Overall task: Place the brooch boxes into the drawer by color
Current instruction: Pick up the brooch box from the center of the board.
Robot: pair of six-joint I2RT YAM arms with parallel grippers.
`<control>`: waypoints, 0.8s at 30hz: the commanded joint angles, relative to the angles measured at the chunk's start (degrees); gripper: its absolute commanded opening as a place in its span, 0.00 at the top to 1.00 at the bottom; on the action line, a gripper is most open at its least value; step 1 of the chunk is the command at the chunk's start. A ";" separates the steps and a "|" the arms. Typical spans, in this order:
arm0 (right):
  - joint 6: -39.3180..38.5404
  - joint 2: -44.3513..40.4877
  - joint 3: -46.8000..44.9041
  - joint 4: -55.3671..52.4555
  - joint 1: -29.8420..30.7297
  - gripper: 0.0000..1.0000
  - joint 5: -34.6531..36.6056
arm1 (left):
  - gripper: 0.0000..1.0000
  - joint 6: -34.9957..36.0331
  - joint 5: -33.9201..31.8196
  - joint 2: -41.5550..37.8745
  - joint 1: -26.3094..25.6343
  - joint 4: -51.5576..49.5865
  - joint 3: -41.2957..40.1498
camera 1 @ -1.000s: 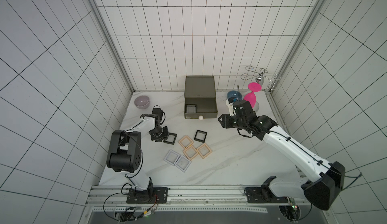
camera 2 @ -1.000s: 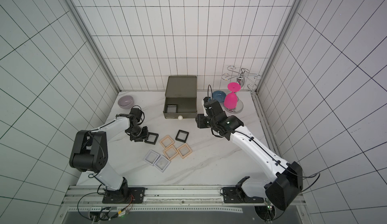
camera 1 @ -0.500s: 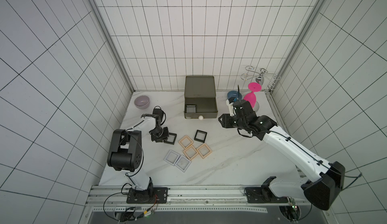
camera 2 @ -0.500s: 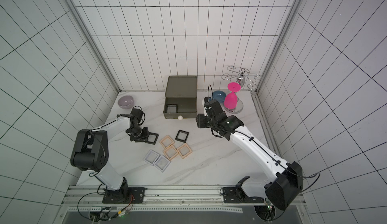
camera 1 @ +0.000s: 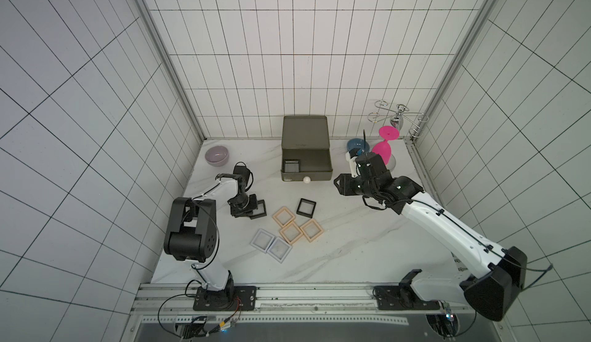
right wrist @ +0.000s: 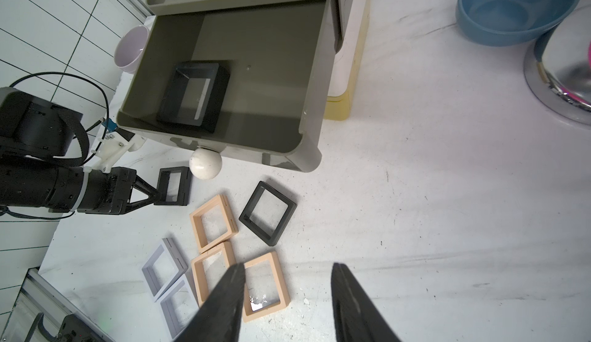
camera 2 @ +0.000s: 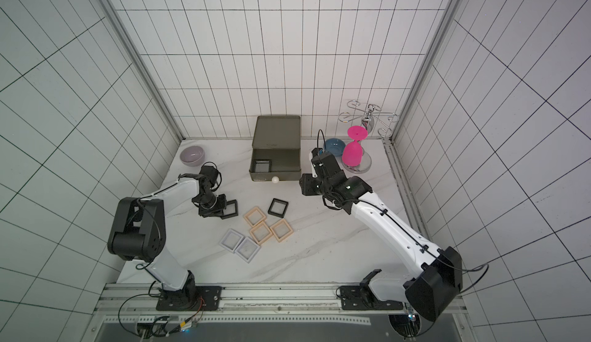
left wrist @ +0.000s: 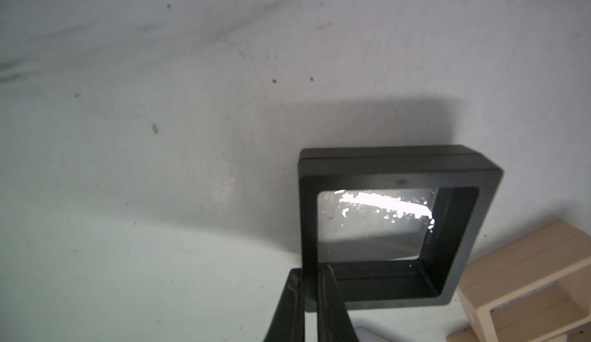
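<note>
The drawer [camera 1: 305, 132] stands at the back with its olive top tier pulled out; one black brooch box [camera 1: 291, 166] lies inside. My left gripper [left wrist: 308, 271] is shut on the near edge of a second black brooch box [left wrist: 383, 167], which rests on the table [camera 1: 257, 209]. A third black box [camera 1: 306, 208], three peach boxes [camera 1: 291, 232] and two pale lavender boxes [camera 1: 270, 245] lie clustered mid-table. My right gripper [right wrist: 287, 267] is open and holds nothing; it hovers right of the drawer front [camera 1: 337, 185].
A lilac bowl [camera 1: 217, 155] sits at the back left. A blue bowl [camera 1: 357, 146], a pink goblet [camera 1: 385, 151] and a wire rack [camera 1: 396, 118] crowd the back right corner. The drawer's white knob [camera 1: 307, 180] juts toward the boxes.
My left gripper's fingers have closed onto the black box's edge. Neither arm has shifted noticeably, and the right gripper stays as it was.
</note>
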 commanded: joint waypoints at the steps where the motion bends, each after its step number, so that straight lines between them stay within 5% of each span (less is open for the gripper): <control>1: -1.04 -0.26 0.46 -0.36 -0.07 0.52 -1.46 | 1.00 0.45 -2.06 -2.97 -0.19 0.20 1.05; 12: -5.15 -2.73 0.74 5.70 7.15 0.51 -5.59 | 1.00 4.74 1.46 -20.44 -0.15 -0.17 3.48; 20: -1.62 0.33 1.39 18.10 10.58 0.48 -19.11 | 1.00 10.60 25.42 -31.78 1.08 -0.20 6.41; 24: 0.60 2.29 4.66 20.36 11.07 0.45 -22.26 | 1.00 10.97 29.89 -35.63 1.07 0.79 6.76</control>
